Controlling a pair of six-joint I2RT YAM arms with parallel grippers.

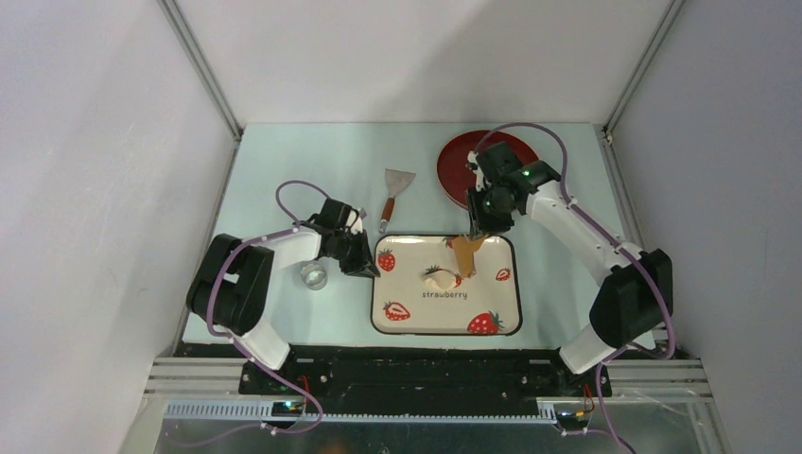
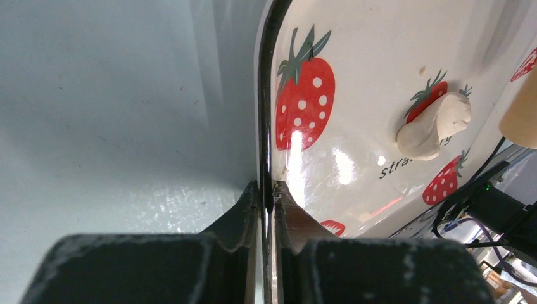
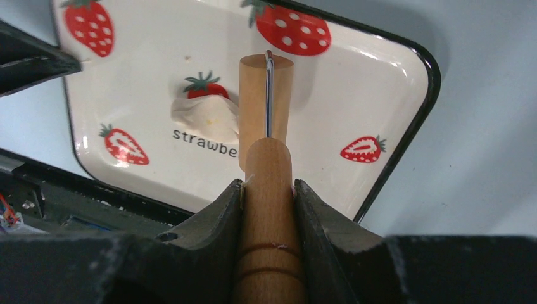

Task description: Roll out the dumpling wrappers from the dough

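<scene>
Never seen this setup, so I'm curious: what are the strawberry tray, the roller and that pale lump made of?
Tray: probably enamelled metal or melamine; glossy white, black rim, bright glare spots.
Roller: unvarnished-looking wood; tan, matte, turned grooves, with a thin metal wire.
Lump: soft dough; matte cream, smeared folds.

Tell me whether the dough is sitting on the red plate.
No, the dough lies on the strawberry tray, while the red plate sits apart on the table beyond it.
</scene>
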